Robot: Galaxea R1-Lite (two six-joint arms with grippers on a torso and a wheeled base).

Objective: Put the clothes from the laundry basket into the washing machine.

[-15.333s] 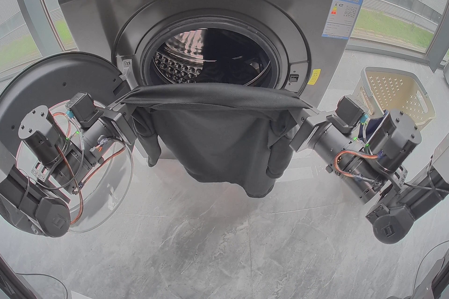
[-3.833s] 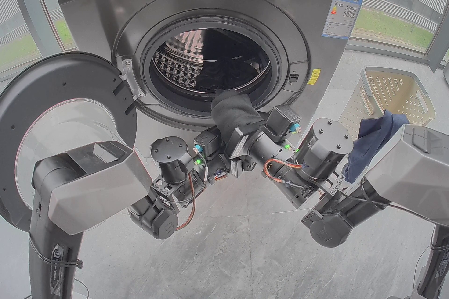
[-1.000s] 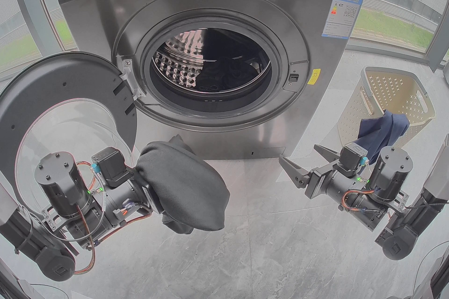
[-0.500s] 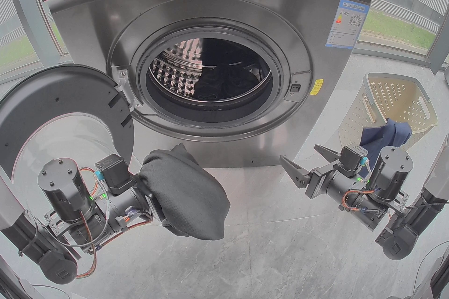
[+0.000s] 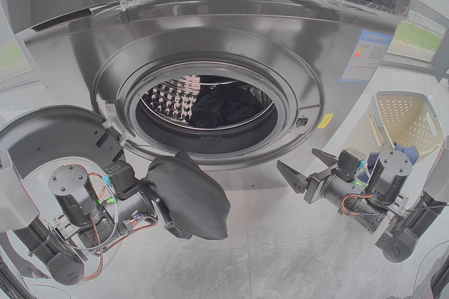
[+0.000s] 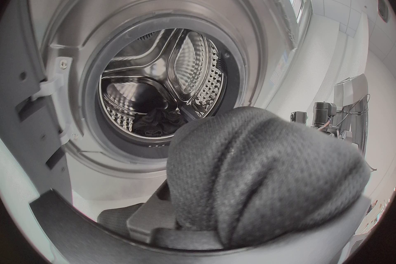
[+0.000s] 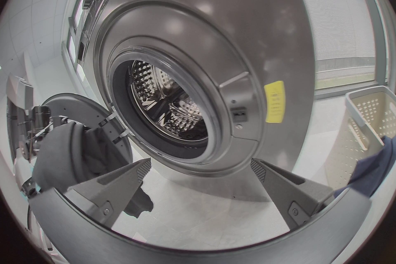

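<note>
The washing machine (image 5: 220, 29) takes up the upper and middle of the head view. Its round mouth (image 5: 206, 145) is open and unblocked, and dark clothes (image 5: 224, 103) lie inside the drum. The door (image 5: 47, 136) is swung out at the lower left, close beside the left arm. Bare grey floor (image 5: 271, 258) spreads along the bottom of the frame between the two arms.

The left claw (image 5: 180, 209), low and left of centre, is muffled in a bunched dark garment (image 5: 196, 192) held in front of and below the mouth's lower rim. The cloth hides whether this claw is apart or together. The right claw (image 5: 297, 159), at lower right, is spread wide and holds nothing, well apart from the dark garment.

The left wrist view looks over the bundle into the drum, down to its ribs and the small heap at the bottom. The right wrist view shows open floor between the bundle and the machine's front.

The laundry basket (image 5: 407, 113) stands at the right edge behind the right arm. That arm partly hides a blue garment (image 5: 411, 153) at the basket's near rim.
</note>
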